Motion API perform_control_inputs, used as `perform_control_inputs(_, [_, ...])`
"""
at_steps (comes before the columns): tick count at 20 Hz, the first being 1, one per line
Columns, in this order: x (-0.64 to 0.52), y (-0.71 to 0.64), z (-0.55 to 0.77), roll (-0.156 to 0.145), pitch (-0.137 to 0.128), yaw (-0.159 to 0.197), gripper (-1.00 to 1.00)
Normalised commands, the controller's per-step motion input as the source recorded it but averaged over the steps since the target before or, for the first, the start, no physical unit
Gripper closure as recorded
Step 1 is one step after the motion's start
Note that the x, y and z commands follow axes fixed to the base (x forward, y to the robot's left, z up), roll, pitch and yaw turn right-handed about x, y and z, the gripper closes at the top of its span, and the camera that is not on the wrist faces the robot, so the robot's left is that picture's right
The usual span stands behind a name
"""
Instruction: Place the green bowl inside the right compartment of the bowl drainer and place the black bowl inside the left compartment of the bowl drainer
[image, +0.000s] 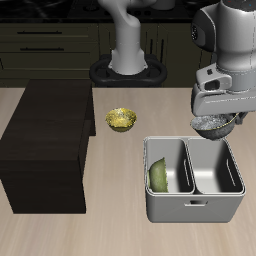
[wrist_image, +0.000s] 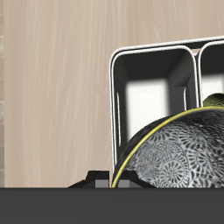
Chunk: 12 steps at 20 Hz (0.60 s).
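Black bowl (image: 212, 124), gripped at its rim by the closed gripper (image: 222, 122), is held above the bowl drainer (image: 192, 205); lowering into the empty well is judged next. Green bowl (image: 160, 175) is seen lying in the other well. The bowl's patterned inside (wrist_image: 179, 157) is shown most clearly by the wrist view.

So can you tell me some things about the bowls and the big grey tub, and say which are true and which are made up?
1. The small olive-green bowl lies inside one well of the grey metal bowl drainer. True.
2. The speckled silvery black bowl sits on the table. False: the gripper holds it in the air above the drainer's back edge.
3. The yellow-gold bowl is on the wooden table. True.
4. Both wells are full. False: the other well is empty.
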Motion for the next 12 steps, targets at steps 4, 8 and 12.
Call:
perform_control_inputs(4, [0.08, 0.0, -0.29, 0.004, 0.038, 0.003, 1.0])
perform_control_inputs(8, [0.08, -0.1, -0.15, -0.011, 0.024, -0.02, 1.0])
perform_control_inputs(12, [0.03, -0.05, -0.19, 0.002, 0.024, -0.009, 1.0])
